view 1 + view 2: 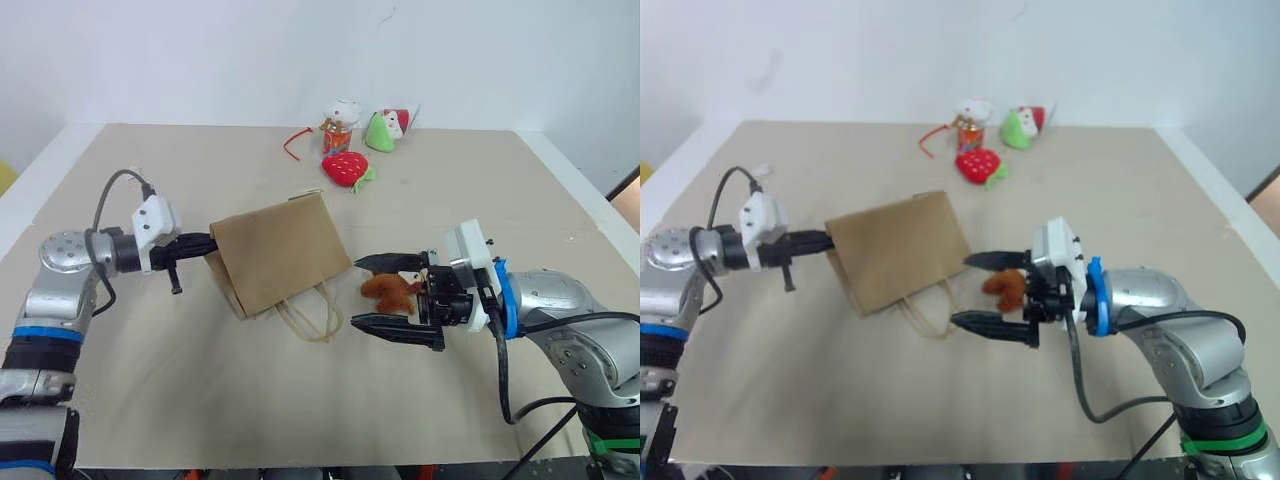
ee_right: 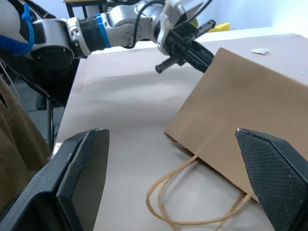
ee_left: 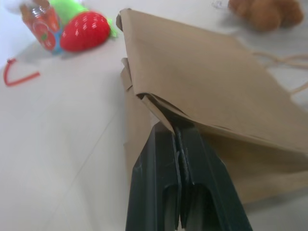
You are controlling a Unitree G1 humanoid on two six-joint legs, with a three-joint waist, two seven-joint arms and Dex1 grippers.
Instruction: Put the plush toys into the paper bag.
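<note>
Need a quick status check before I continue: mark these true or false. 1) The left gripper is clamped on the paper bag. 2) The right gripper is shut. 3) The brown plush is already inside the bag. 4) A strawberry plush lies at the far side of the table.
1) True: the left gripper is shut on the paper bag.
2) False: the right gripper stands wide open.
3) False: the brown plush lies on the table, beside the bag's handles.
4) True: the strawberry plush lies there.
</note>
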